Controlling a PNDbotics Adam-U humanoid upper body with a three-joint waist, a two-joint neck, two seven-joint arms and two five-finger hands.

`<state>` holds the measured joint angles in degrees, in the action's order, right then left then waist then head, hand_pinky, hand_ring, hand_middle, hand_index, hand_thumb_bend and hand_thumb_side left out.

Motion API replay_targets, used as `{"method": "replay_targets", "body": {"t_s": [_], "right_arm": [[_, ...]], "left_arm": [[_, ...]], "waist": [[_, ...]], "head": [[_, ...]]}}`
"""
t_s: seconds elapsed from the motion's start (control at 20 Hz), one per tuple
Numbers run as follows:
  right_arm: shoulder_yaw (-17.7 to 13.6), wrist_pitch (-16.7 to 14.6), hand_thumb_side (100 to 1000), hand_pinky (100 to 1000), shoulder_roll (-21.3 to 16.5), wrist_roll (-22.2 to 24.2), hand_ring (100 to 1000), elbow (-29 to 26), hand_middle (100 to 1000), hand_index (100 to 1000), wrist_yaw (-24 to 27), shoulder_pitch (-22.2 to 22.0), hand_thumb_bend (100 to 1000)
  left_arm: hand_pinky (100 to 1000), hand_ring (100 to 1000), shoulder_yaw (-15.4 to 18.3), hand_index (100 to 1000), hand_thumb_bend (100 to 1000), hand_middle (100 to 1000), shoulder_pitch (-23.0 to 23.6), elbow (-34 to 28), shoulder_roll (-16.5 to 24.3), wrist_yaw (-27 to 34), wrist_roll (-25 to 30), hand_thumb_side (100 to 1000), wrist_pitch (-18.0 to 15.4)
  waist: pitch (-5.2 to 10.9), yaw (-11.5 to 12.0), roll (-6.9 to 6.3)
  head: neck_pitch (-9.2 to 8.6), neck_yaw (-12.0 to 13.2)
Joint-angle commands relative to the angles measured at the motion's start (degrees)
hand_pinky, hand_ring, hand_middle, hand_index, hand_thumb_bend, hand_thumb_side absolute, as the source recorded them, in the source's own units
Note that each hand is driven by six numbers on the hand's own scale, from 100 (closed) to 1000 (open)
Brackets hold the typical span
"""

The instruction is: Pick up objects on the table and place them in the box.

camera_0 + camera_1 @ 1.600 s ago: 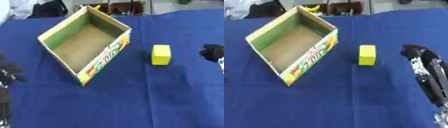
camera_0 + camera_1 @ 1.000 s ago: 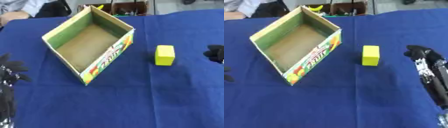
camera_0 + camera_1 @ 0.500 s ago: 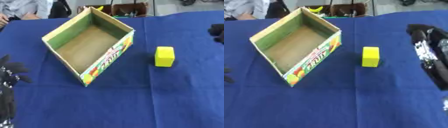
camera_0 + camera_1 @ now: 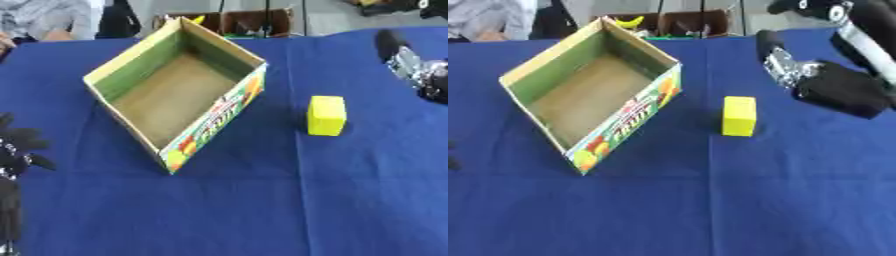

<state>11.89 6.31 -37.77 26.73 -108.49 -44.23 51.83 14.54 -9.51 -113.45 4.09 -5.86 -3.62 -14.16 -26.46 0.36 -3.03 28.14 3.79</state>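
Yellow block (image 4: 738, 116) sits on the blue bench (image 4: 710, 210), right of the empty box (image 4: 588, 95). Your right hand (image 4: 833, 85) hovers right of the block, apart from it; can't tell its fingers. Your left hand (image 4: 17, 150) hovers spread, left of the box.

My work surface is a table covered with a dark blue cloth (image 4: 219, 210), which runs wrinkled across nearly everything I look down on. Past its far edge stands a brown open crate (image 4: 697, 22) with something yellow (image 4: 629, 21) showing at its left end. Thin dark upright rods (image 4: 267, 15) rise behind it, and beyond lies pale grey floor (image 4: 328, 17).
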Motion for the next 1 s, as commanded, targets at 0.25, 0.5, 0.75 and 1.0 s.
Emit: {"method": "replay_targets", "body": {"t_s": [0.25, 0.5, 0.75, 1.0], "right_arm": [[1.9, -4.3, 748, 819, -0.8, 13.0, 875, 11.8, 806, 898, 0.0, 7.2, 639], [1.8, -4.9, 599, 825, 0.6, 19.1, 888, 17.6, 822, 925, 0.9, 10.4, 629], [2.6, -5.3, 548, 824, 1.2, 23.3, 890, 21.3, 829, 929, 0.5, 11.8, 602], [3.2, -5.5, 514, 821, 2.3, 25.0, 891, 24.2, 834, 936, 0.4, 12.7, 563]], "left_arm": [[410, 603, -0.2, 871, 100, 611, 0.5, -1.1, 1.3, 0.0, 0.3, 968, -0.1], [409, 603, -0.3, 871, 100, 611, 0.7, -1.1, 1.3, 0.0, 0.5, 968, 0.0], [409, 603, -0.3, 870, 100, 611, 0.8, -1.1, 1.3, 0.0, 0.5, 968, 0.1], [408, 602, -0.4, 869, 100, 610, 0.8, -1.1, 1.2, 0.1, 0.6, 967, 0.1]], "waist": [[1.90, 0.3, 0.13], [2.00, 0.2, 0.10], [2.08, 0.3, 0.04], [2.05, 0.3, 0.00]], "head": [[-0.43, -0.7], [-0.81, -1.2], [-1.01, -1.4], [-1.29, -1.8]]}}
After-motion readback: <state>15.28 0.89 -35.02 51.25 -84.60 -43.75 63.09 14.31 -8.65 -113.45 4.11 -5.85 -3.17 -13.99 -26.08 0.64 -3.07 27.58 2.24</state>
